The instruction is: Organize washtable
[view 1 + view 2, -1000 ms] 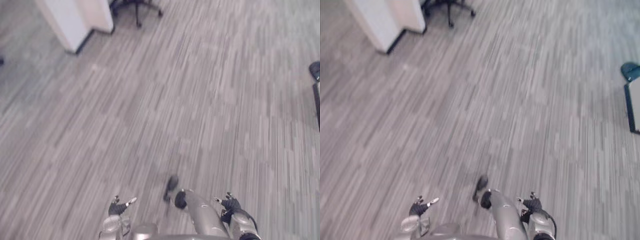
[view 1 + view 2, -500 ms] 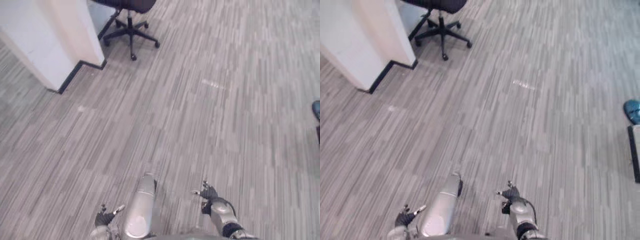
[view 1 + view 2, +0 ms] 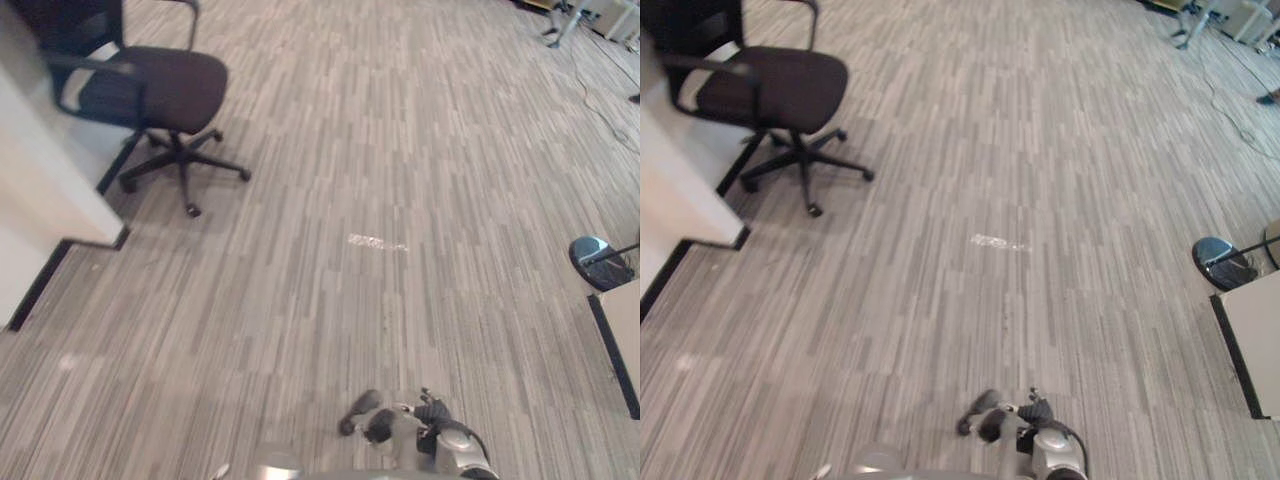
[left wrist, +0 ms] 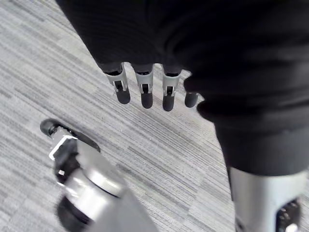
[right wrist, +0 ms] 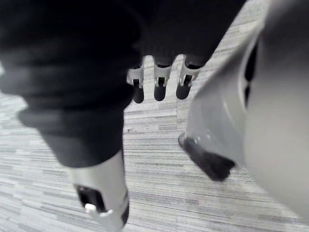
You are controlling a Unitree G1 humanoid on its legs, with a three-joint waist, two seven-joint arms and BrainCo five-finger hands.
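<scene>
We look down on a grey striped carpet floor (image 3: 400, 150), and both of our hands hang low over it with nothing in them. In the left wrist view, the left hand (image 4: 144, 94) shows its fingers pointing down at the carpet, straight, loosely apart and holding nothing. The right hand (image 5: 159, 87) is the same in its own wrist view, with relaxed, parted fingers above bare carpet. It also appears at the bottom of the head view, right of centre. Something pale and flat with a dark edge is cut off by the right edge of the head view, well apart from both hands. We cannot tell whether it is the washtable or something else. Its visible dark edge runs away from us, leaning left at the far end. We cannot make out the washtable, so we cannot tell its long axis. Just beyond the pale thing's far corner sits a round dark thing (image 3: 598, 262) with a thin rod across it. At far left, a black office chair (image 3: 150, 95) stands on the carpet beside a white wall corner (image 3: 40, 220) with a dark skirting. A small pale mark (image 3: 377, 241) lies on the carpet between the chair and the pale thing at right.
</scene>
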